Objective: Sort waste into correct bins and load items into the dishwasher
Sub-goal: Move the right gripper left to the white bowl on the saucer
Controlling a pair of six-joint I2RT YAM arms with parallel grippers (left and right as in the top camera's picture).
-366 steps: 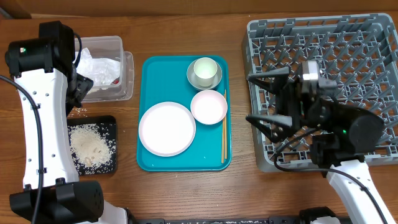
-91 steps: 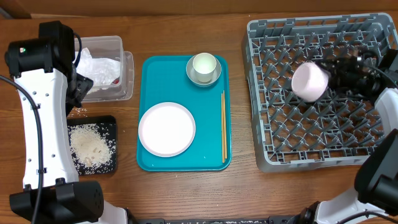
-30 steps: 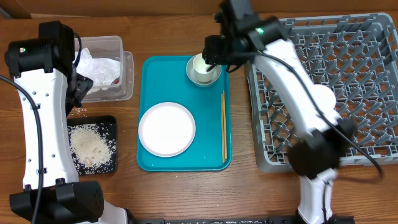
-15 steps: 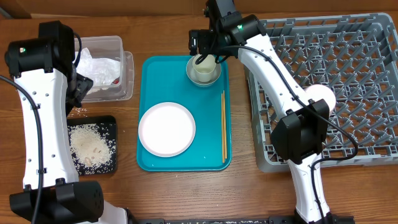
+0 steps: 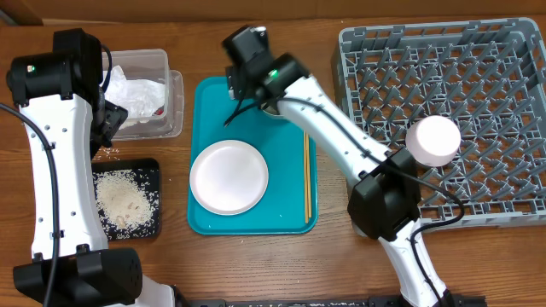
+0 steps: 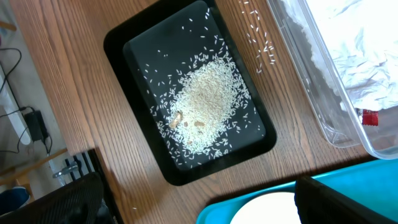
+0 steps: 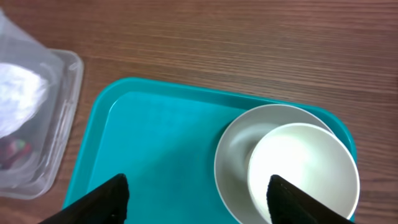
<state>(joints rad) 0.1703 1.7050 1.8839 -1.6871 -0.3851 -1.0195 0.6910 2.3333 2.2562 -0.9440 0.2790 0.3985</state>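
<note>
My right gripper is open and empty over the far end of the teal tray, in the overhead view too. The small pale cup sits inside a small grey bowl, just inside the right fingertip. The large white plate and the chopsticks lie on the tray. The other bowl rests upside down in the grey dish rack. My left gripper is open, above the black tray of rice. The clear tub holds the napkin and the red wrapper.
Loose rice grains lie on the wood between the black tray and the tub. My right arm stretches from the rack's front corner across the tray and hides the cup from overhead. My left arm stands along the table's left side.
My right gripper has swung left from over the dish rack to the cup at the tray's far end, still open. The left arm has not moved.
</note>
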